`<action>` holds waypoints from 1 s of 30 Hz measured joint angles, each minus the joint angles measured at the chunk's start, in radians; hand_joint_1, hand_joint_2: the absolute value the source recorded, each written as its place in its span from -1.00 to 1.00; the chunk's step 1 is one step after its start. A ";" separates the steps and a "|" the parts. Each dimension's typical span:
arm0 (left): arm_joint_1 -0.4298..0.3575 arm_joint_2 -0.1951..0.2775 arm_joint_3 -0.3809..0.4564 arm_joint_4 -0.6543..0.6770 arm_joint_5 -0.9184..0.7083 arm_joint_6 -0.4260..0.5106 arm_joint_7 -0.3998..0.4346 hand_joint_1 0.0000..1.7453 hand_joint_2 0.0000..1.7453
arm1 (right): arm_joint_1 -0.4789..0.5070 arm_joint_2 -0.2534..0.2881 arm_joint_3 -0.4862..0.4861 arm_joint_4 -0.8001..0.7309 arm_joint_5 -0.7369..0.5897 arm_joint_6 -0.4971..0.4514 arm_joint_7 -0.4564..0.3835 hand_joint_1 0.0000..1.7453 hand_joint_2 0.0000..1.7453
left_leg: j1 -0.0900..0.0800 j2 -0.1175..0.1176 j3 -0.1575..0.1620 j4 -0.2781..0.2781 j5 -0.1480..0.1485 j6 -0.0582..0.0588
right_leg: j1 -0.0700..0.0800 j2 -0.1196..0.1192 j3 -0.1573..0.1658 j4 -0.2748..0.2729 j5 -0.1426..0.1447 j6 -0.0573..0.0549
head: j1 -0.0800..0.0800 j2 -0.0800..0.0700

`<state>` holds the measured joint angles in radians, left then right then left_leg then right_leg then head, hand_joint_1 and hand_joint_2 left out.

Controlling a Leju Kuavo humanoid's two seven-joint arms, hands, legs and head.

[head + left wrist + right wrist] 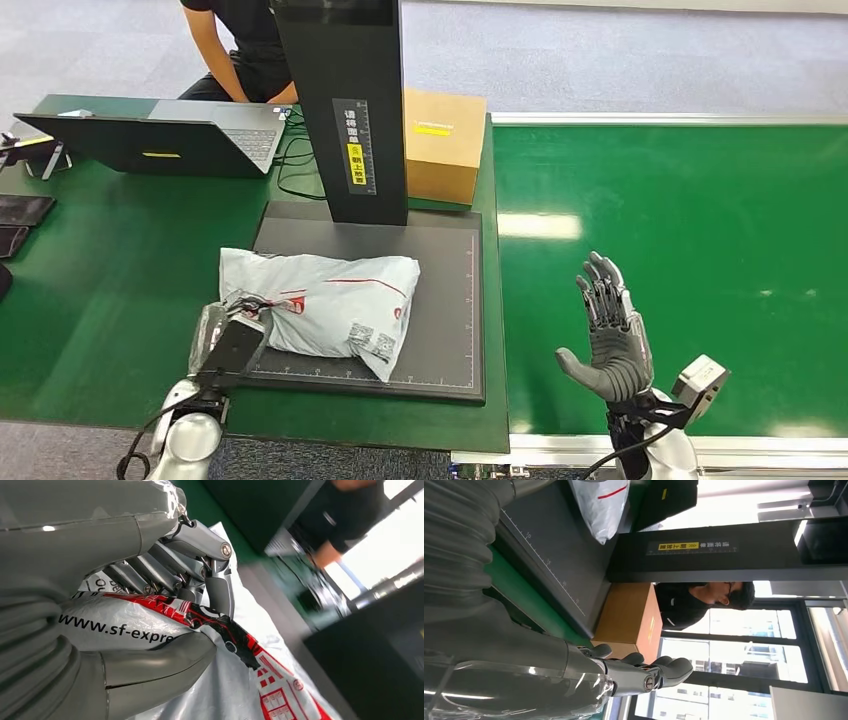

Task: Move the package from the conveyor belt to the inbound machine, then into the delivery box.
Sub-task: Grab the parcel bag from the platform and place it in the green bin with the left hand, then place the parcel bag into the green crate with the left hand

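on the black scale platform (440, 300) of the inbound machine (345, 110), the grey-white package (330, 300) lies flat, its near left end caught by the left hand (232, 345). in the left wrist view the fingers (220, 587) curl down over the printed red-and-black label while the thumb (155, 662) presses from the other side, so the hand is grasping the package (150, 625). the machine's dark upright column rises behind the bag, with a yellow sticker on its face. a brown cardboard box (443, 145) stands just behind the platform, beside the column. to the right stretches the green conveyor belt (680, 230); above it the right hand (610, 335) is raised, palm open, fingers spread and holding nothing. on the green table (110, 290) to the left sits an open laptop (170, 140), with black cables trailing toward the column. a person in dark clothing (245, 50) sits behind the table.
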<state>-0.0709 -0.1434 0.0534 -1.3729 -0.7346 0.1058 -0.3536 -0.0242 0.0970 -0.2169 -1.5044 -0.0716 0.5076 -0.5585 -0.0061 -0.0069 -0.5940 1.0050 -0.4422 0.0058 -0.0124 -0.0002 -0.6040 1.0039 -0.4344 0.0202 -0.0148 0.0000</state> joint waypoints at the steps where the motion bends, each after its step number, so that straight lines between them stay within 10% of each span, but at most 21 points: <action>1: 0.002 -0.004 0.016 -0.004 0.012 0.017 0.000 1.00 1.00 | 0.002 0.000 -0.001 -0.002 -0.001 0.000 0.001 -1.00 1.00 | 0.000 0.000 0.000 0.000 0.000 0.000 | 0.000 0.000 0.000 0.000 0.000 0.000 | 0.000 0.000; 30: 0.016 -0.083 0.263 -0.051 0.306 0.278 -0.132 1.00 1.00 | 0.033 0.027 -0.015 -0.054 -0.013 -0.009 0.032 -1.00 1.00 | 0.000 0.000 0.000 0.000 0.000 0.000 | 0.000 0.000 0.000 0.000 0.000 0.000 | 0.000 0.000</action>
<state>-0.0550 -0.2261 0.3163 -1.4238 -0.4288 0.3834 -0.4861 0.0091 0.1242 -0.2323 -1.5589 -0.0843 0.4989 -0.5268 -0.0061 -0.0069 -0.5942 1.0050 -0.4424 0.0057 -0.0124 -0.0002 -0.6043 1.0038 -0.4349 0.0198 -0.0148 0.0000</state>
